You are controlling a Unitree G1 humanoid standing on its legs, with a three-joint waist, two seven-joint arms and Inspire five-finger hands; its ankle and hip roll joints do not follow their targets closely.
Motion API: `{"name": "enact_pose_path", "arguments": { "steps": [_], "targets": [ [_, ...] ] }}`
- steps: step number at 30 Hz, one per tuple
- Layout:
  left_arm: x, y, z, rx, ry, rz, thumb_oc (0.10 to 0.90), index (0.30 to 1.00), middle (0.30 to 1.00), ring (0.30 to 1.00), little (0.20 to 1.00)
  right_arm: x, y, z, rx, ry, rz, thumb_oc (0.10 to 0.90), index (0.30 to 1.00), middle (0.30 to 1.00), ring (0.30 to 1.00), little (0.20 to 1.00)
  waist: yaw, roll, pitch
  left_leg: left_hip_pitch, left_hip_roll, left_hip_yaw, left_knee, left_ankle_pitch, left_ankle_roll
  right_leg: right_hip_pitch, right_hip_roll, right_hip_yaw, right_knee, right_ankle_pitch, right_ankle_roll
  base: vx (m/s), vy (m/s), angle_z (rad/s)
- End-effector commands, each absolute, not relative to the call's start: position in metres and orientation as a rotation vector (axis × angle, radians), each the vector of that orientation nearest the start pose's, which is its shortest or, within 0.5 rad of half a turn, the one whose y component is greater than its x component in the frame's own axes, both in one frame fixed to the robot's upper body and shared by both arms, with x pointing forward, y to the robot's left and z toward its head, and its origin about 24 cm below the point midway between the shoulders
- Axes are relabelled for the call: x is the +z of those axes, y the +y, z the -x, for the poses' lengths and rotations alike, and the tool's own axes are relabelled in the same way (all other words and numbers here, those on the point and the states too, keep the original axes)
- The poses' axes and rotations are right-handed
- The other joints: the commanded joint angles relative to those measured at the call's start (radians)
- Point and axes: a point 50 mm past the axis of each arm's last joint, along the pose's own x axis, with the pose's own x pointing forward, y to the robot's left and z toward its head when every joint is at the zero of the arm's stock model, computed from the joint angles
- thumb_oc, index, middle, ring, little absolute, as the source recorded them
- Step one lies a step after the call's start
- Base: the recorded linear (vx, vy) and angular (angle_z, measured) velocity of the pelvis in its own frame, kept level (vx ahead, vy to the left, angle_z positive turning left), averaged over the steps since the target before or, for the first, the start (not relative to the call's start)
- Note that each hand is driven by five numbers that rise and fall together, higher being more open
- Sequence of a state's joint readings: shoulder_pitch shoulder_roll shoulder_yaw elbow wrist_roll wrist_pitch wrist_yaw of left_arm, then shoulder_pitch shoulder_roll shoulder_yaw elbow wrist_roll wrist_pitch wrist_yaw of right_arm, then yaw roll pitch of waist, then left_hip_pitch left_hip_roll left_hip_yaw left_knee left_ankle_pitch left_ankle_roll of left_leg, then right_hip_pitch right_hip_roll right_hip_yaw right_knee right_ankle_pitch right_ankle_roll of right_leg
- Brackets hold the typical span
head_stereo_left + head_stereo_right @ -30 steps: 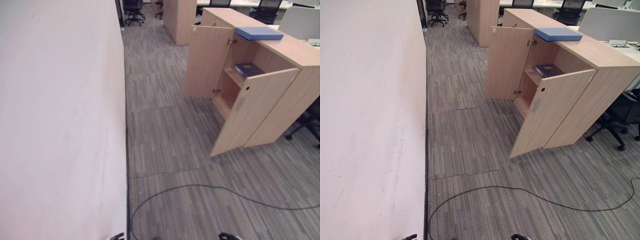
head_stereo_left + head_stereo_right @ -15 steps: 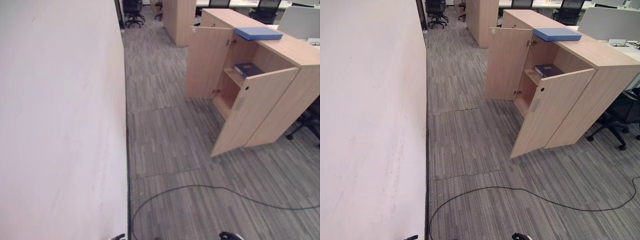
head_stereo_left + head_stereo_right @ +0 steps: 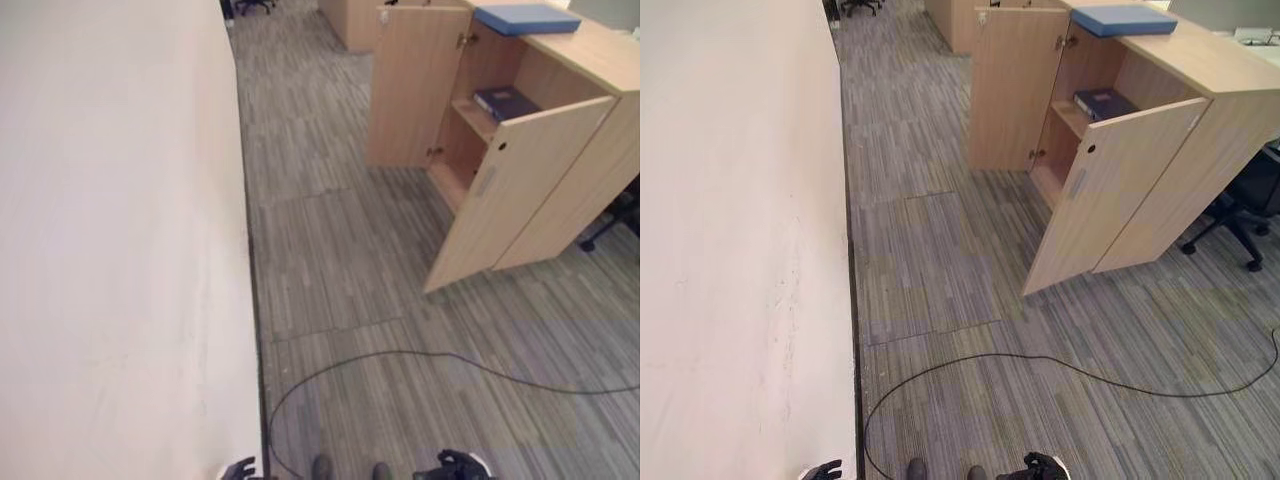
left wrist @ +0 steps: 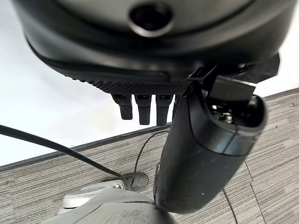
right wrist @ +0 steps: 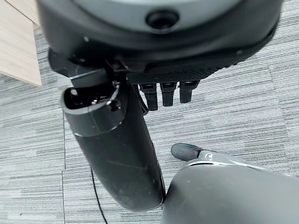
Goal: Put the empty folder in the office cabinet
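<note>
- Light wood cabinet (image 3: 1200,150) at upper right, both doors open: near door (image 3: 1110,190) swung out toward the aisle, far door (image 3: 1010,90) standing wide on the other side.
- Blue folder (image 3: 1124,19) lying flat on the cabinet top, near its front edge above the opening.
- Second, darker folder (image 3: 1105,101) lying on the shelf (image 3: 1065,115) inside, partly hidden by the near door.
- Grey striped carpet (image 3: 940,270) between cabinet and white wall (image 3: 730,230) on the left.
- Black chair (image 3: 1240,210) just beside the cabinet's right side, partly cut off.
- Left hand (image 3: 238,469) low at the bottom edge by the wall, well apart from the cabinet; fingers (image 4: 142,106) straight, thumb out, holding nothing.
- Right hand (image 3: 452,466) low at the bottom edge, right of centre; fingers (image 5: 168,92) straight, relaxed, empty.
- Neither hand touching any folder.
</note>
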State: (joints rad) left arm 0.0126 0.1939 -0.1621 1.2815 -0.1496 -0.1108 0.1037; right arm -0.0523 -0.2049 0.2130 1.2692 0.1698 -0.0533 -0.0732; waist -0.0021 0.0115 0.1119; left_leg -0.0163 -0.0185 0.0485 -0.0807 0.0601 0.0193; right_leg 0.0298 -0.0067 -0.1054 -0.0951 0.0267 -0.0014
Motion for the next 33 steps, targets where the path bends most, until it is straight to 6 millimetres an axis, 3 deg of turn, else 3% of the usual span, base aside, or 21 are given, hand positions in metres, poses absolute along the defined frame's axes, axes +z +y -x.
{"name": "enact_pose_path", "arguments": {
  "steps": [1, 17, 33],
  "targets": [
    [-0.166, 0.210, -0.093, 0.115, 1.165, -0.218, 0.800, 0.900, 0.900, 0.900, 0.900, -0.156, -0.232, -0.115, -0.126, 1.151, 0.249, 0.800, 0.900, 0.900, 0.900, 0.900, -0.017, -0.006, 0.005, 0.042, 0.018, -0.057, -0.007, -0.116, -0.036, 0.018, -0.016, -0.034, 0.008, -0.100, 0.063, 0.07, -0.040, 0.00],
    [-0.165, 0.205, -0.098, 0.087, 1.139, -0.215, 0.800, 0.900, 0.900, 0.900, 0.900, -0.158, -0.236, -0.105, -0.146, 1.173, 0.239, 0.800, 0.900, 0.900, 0.900, 0.900, -0.015, -0.009, -0.018, 0.096, 0.016, -0.063, -0.007, -0.153, -0.038, 0.078, -0.010, -0.054, 0.008, -0.141, 0.058, 0.09, -0.018, 0.04],
    [-0.167, 0.208, -0.087, 0.110, 1.169, -0.200, 0.800, 0.900, 0.900, 0.900, 0.900, -0.162, -0.232, -0.092, -0.119, 1.217, 0.238, 0.800, 0.900, 0.900, 0.900, 0.900, -0.002, -0.018, -0.018, 0.131, 0.024, -0.051, -0.007, -0.184, -0.026, 0.083, -0.011, -0.031, 0.059, -0.173, 0.052, 0.04, -0.003, -0.01]
  ]
}}
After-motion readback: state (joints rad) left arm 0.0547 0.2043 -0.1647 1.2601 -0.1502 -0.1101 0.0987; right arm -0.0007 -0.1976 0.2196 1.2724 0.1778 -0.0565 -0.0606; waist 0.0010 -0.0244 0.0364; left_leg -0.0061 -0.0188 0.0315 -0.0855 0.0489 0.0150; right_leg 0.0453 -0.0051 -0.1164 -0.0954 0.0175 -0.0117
